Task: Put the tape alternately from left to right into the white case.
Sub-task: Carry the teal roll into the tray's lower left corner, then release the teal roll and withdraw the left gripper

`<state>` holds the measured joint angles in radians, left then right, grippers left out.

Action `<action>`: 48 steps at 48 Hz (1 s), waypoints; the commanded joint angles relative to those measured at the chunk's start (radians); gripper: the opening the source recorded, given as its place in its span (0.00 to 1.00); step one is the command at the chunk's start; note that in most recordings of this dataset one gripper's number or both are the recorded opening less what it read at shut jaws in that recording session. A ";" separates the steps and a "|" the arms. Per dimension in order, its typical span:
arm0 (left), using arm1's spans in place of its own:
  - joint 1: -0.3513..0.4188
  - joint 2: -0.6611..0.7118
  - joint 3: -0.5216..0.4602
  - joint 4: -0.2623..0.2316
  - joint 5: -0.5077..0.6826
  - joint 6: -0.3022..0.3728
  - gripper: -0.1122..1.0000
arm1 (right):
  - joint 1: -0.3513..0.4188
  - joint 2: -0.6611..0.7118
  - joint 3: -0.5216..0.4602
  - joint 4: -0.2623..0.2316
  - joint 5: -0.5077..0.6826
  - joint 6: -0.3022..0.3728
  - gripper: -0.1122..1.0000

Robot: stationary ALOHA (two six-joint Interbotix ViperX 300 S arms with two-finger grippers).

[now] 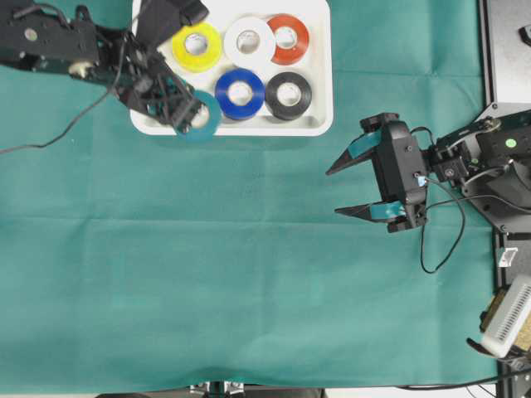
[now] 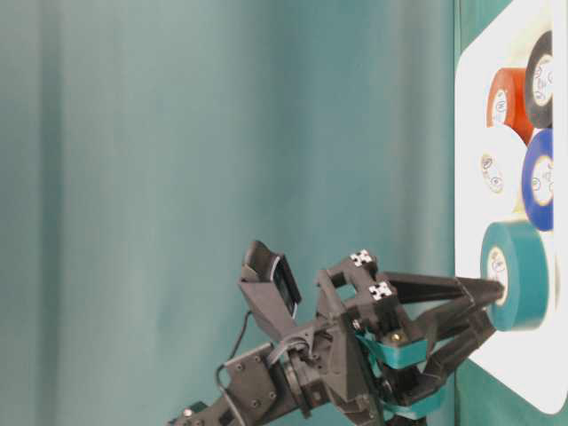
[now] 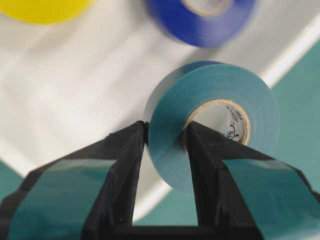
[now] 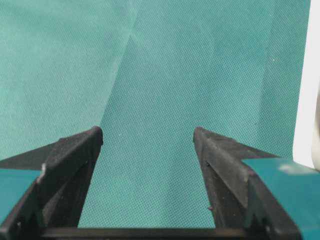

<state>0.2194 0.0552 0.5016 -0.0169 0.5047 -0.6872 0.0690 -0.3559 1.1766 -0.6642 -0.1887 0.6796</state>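
The white case lies at the table's far edge. In it rest the yellow, white, red, blue and black rolls of tape. My left gripper is shut on the teal roll, one finger inside the pale core and one outside. The roll hangs tilted over the case's front left rim, also seen from table level. My right gripper stands open over the green cloth, right of the case, with nothing between its fingers.
The green cloth covers the table. A black stand and the right arm's base sit along the right edge, with a loose cable and a white device near the front right corner.
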 commanded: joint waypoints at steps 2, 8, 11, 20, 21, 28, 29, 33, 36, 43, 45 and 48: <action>0.031 -0.035 0.000 0.002 -0.018 0.008 0.07 | 0.003 -0.011 -0.014 0.006 -0.008 0.002 0.79; 0.049 -0.034 0.011 0.002 -0.031 0.023 0.07 | 0.005 -0.011 -0.015 0.006 -0.008 0.002 0.79; 0.052 -0.032 0.015 0.000 -0.041 0.034 0.07 | 0.003 -0.009 -0.015 0.006 -0.008 0.002 0.79; 0.052 -0.029 0.041 -0.003 -0.101 0.064 0.07 | 0.003 -0.011 -0.020 0.006 -0.008 0.002 0.79; 0.052 -0.031 0.043 -0.003 -0.106 0.064 0.07 | 0.003 -0.011 -0.021 0.006 -0.008 0.002 0.79; 0.052 -0.037 0.052 -0.003 -0.115 0.064 0.07 | 0.003 -0.011 -0.021 0.006 -0.008 0.002 0.79; 0.054 -0.037 0.054 -0.003 -0.115 0.064 0.07 | 0.005 -0.011 -0.021 0.008 -0.008 0.002 0.79; 0.052 -0.041 0.060 -0.003 -0.115 0.066 0.07 | 0.003 -0.011 -0.021 0.008 -0.008 0.002 0.79; 0.049 -0.043 0.063 -0.003 -0.117 0.066 0.07 | 0.003 -0.011 -0.021 0.008 -0.008 0.002 0.79; 0.048 -0.044 0.069 -0.003 -0.120 0.067 0.09 | 0.003 -0.011 -0.025 0.008 -0.008 0.002 0.79; 0.048 -0.044 0.071 -0.003 -0.120 0.067 0.13 | 0.003 -0.011 -0.025 0.008 -0.008 0.002 0.80; 0.048 -0.044 0.072 -0.003 -0.120 0.067 0.22 | 0.003 -0.011 -0.025 0.008 -0.008 0.002 0.79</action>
<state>0.2700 0.0445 0.5814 -0.0184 0.3912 -0.6213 0.0706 -0.3559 1.1704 -0.6596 -0.1887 0.6796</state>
